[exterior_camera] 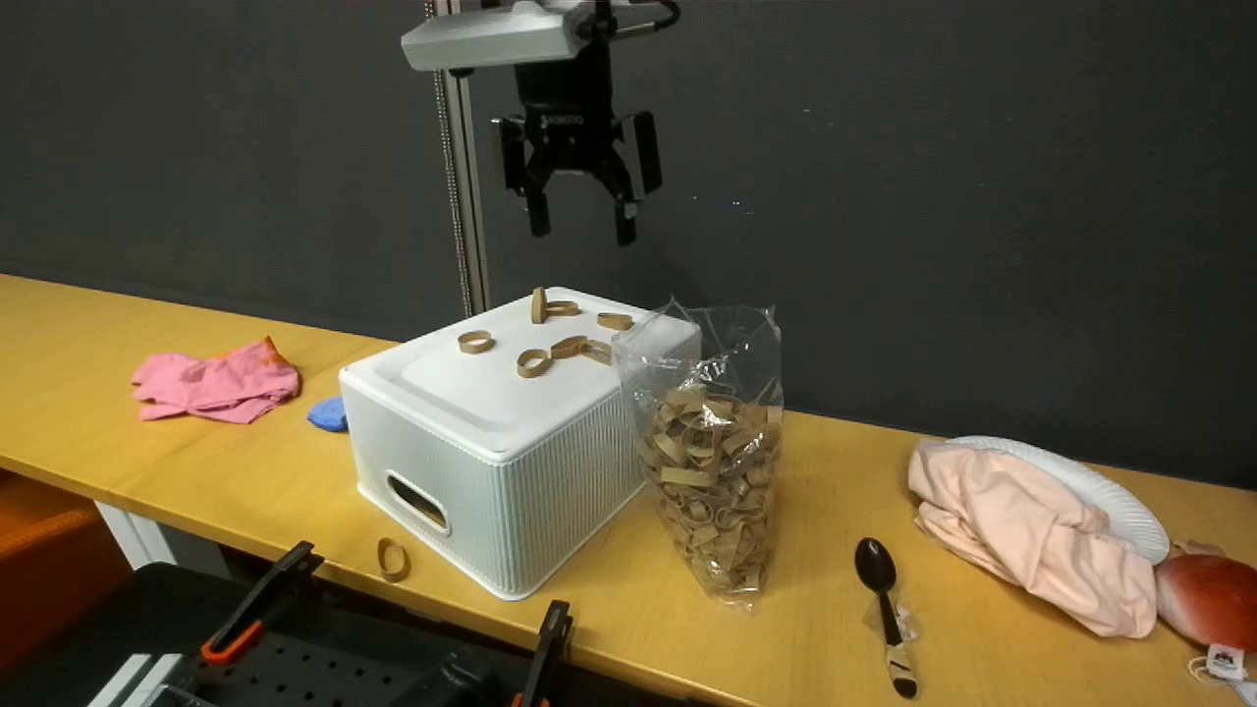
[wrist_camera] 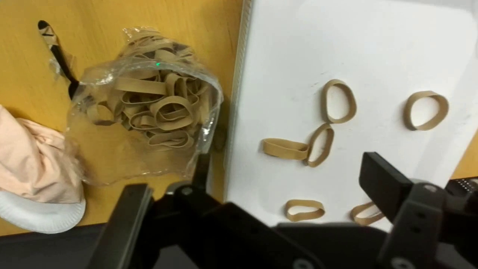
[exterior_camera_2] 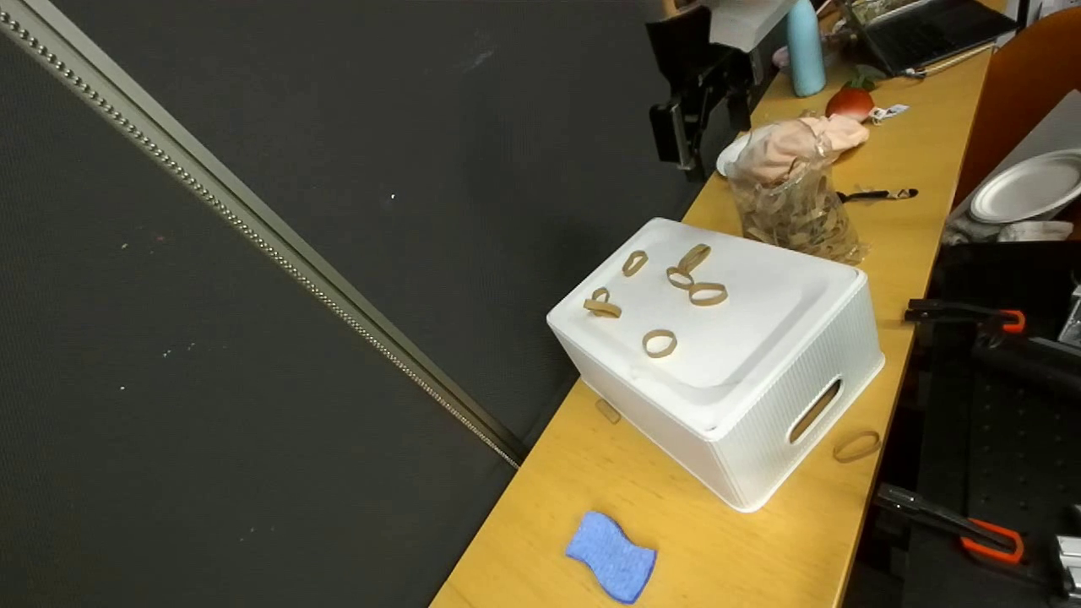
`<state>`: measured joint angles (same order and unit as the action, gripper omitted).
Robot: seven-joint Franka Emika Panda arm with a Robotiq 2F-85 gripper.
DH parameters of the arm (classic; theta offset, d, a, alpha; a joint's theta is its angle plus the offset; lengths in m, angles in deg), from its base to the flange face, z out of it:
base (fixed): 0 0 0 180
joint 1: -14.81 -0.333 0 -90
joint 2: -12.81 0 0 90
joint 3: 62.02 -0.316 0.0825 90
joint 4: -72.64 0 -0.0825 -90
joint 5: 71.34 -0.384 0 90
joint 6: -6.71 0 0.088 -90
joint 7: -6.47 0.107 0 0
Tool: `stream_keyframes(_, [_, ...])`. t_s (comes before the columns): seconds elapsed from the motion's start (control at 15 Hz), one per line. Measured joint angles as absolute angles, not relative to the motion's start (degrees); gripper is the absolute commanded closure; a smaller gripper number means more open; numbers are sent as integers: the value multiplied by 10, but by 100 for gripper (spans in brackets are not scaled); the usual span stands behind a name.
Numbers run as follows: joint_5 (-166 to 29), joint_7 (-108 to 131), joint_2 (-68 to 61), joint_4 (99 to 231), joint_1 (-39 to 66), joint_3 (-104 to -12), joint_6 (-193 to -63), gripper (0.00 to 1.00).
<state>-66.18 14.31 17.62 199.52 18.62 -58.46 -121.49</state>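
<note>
A: What's the end effector (exterior_camera: 582,224) doing up there, is it gripping anything?

B: Nah, it's hanging in the air above the box (exterior_camera: 570,491), spread wide and released, with just air in its grasp. It's hovering well apart from the stuff below.

A: Ok, and where are the bands (wrist_camera: 285,149) sitting?

B: Seven are lying around on top of the box. Three are touching in a little chain toward the bag (exterior_camera: 741,358), two are sitting close together, and the other two are lying on their own. One loose band (exterior_camera: 392,575) is lying down on the counter (exterior_camera: 825,491), near its edge, just beside the box.

A: So what's going on with the bag?

B: It's standing upright just beside the box, clear plastic, gaping at the top. A whole heap of bands is filling the lower part.

A: And what's the rest of the clutter doing?

B: A spoon (exterior_camera: 890,617) is lying past the bag, and further along a peach cloth (exterior_camera: 1031,540) is slumping over a plate (exterior_camera: 1110,496). Going the other way from the box, a pink cloth (exterior_camera: 216,383) is lying crumpled and a sponge (exterior_camera_2: 612,553) is lying flat. Two clamps (exterior_camera: 263,597) are poking up along the counter's edge. Way down the far end, a bottle (exterior_camera_2: 806,51) is standing near a laptop (exterior_camera_2: 937,34).
</note>
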Motion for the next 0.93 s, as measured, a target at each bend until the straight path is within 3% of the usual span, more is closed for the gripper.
stream_keyframes(0.93, [-722,96,-21,1913,161,-612,-1297,0])
